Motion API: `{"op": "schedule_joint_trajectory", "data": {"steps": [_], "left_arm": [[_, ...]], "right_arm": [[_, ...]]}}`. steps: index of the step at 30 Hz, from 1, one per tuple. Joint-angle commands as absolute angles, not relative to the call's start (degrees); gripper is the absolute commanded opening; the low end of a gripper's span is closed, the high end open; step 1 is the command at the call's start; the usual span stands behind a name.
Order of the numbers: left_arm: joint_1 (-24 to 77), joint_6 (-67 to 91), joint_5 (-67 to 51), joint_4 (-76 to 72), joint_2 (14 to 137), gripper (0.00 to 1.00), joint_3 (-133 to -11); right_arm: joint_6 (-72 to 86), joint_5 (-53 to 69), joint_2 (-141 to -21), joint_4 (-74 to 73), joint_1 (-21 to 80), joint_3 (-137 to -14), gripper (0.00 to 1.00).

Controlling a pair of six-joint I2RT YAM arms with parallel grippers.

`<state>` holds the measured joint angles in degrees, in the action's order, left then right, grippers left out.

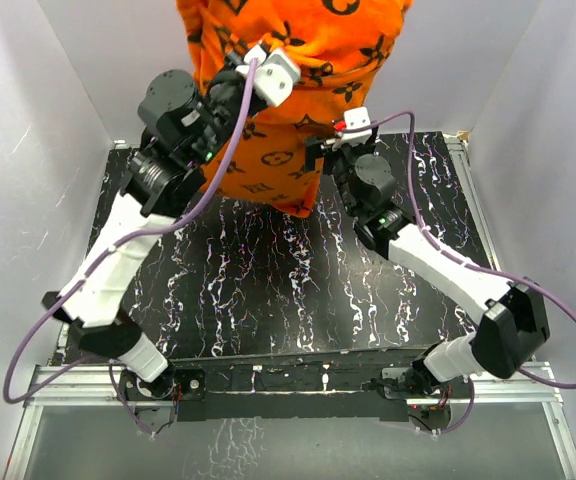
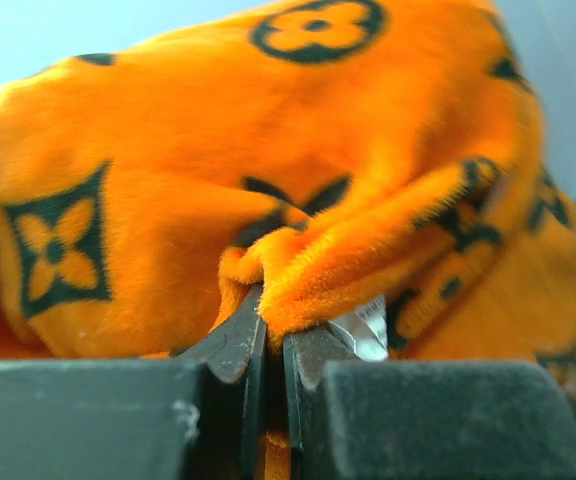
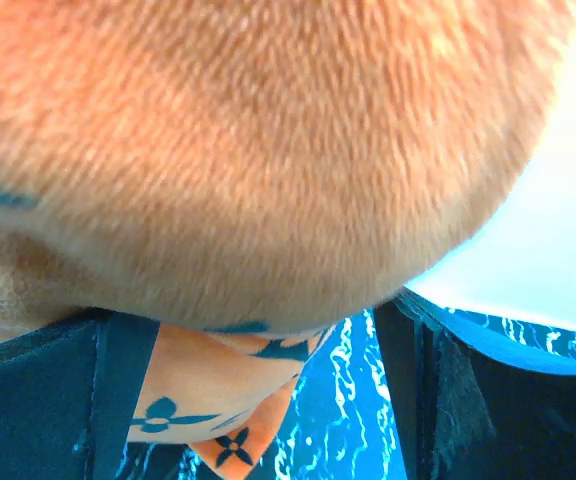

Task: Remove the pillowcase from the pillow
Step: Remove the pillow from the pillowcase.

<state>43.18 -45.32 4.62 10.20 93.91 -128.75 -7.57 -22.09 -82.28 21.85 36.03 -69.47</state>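
while the left gripper (image 2: 273, 335) pinches: its dark fingers (image 2: 230, 345) are pressed together on a fold of the bright orange plush pillowcase (image 2: 268, 150) printed with dark brown monogram flowers, holding it up.
pillowcase place: in the top view it hangs at 12 o'clock, over the far edge of the black, white-veined marbled tabletop (image 1: 268, 290), with its lower corner pointing to 6 o'clock.
long axis: it runs 12 to 6 o'clock in the top view, from the pinched upper part down to the loose corner.
plump off-white pillow: no white cloth shows in any view; the rounded bulge in the right wrist view suggests it is still inside.
right gripper (image 1: 320, 160): its fingers are wide apart, one black pad (image 3: 58, 400) at each side of its view, with the orange bulge between and above them; nothing is clamped, and i cannot tell whether the pads touch it.
key relation: from the right gripper the cloth lies toward 10 o'clock, just beside it, at the lower right edge of the pillowcase.
nearer arm: the right is free and nearest the lower end; the left is taken up at the top.
next move, judged: the right fingers would have to close on the bulge and draw toward 6 o'clock, along the long axis, against the left pinch.
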Motion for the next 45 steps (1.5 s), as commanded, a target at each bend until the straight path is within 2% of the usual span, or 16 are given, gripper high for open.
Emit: {"op": "schedule_joint_trajectory", "data": {"steps": [1,5,8,12,17,25,30,34,39,45], "left_arm": [[45.53,-39.53,1.27,10.7,80.02,0.0,-116.46],[45.45,-35.16,-1.07,16.12,69.67,0.0,-99.32],[45.53,-32.11,-3.58,19.84,67.4,0.0,-94.33],[45.53,-30.77,-6.01,21.2,69.23,0.0,-97.55],[45.52,-30.75,-7.03,22.53,72.51,0.0,-103.83],[45.53,-27.6,-8.17,26.19,73.36,0.0,-105.49],[45.53,-25.64,-8.21,28.07,74.44,0.0,-108.07],[45.52,-24.63,-7.44,29.18,75.51,0.0,-111.08],[45.5,-22.78,-4.06,29.74,76.99,0.0,-113.97],[45.53,-19.26,-5.43,31.48,77.77,0.0,-114.56]], "right_arm": [[-10.64,-22.49,-74.77,29.86,38.31,-63.99,0.89],[-2.83,-17.97,-66.86,24.74,39.43,-55.74,0.89],[-0.25,-17.81,-60.69,23.52,42.23,-49.67,0.9],[2.14,-16.54,-53.93,21.16,42.81,-47.14,0.92],[2.29,-10.3,-52.74,19.58,42.84,-52.87,0.93],[9.89,-6.39,-61.81,15.03,42.89,-70.56,0.95],[15.67,-6.19,-67.84,10.78,42.86,-77.22,0.95],[16.48,-6.33,-69.13,11.66,42.85,-76.59,0.93],[16.36,-5.68,-65.45,16.78,42.85,-70.54,0.94],[16.72,-7.15,-61.36,17.91,42.81,-67.35,0.97]]}}
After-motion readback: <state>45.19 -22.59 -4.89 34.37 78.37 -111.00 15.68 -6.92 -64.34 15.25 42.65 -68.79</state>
